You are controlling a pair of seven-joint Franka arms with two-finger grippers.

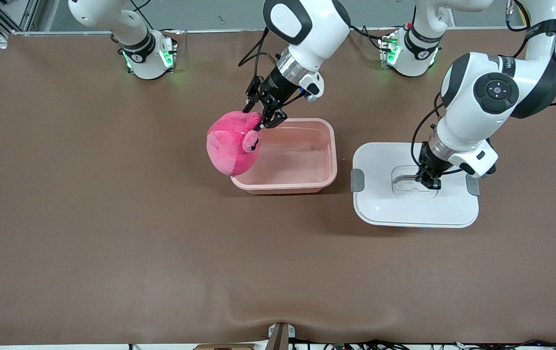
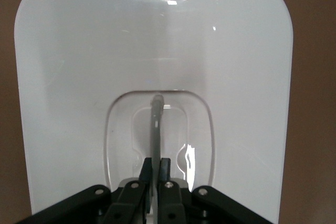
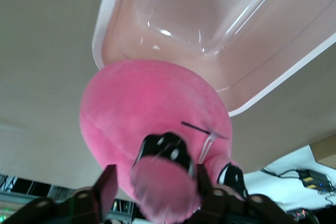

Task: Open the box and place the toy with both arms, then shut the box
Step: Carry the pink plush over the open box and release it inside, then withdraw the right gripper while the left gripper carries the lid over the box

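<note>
toy (image 1: 232,143): overhangs box (image 1: 307,182) rim at right arm's end
right claw (image 1: 262,118): fingers spread astride toy's snout
left claw (image 1: 427,182): clenched on lid (image 1: 380,204) handle (image 1: 404,178)
bench (image 1: 112,243): bare around

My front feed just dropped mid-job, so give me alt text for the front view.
The right gripper has the pink plush toy at the open pink box's rim, at the right arm's end, its fingers spread around it. Toward the left arm's end, the white lid hangs above the table, the left gripper shut on its grey handle.
</note>
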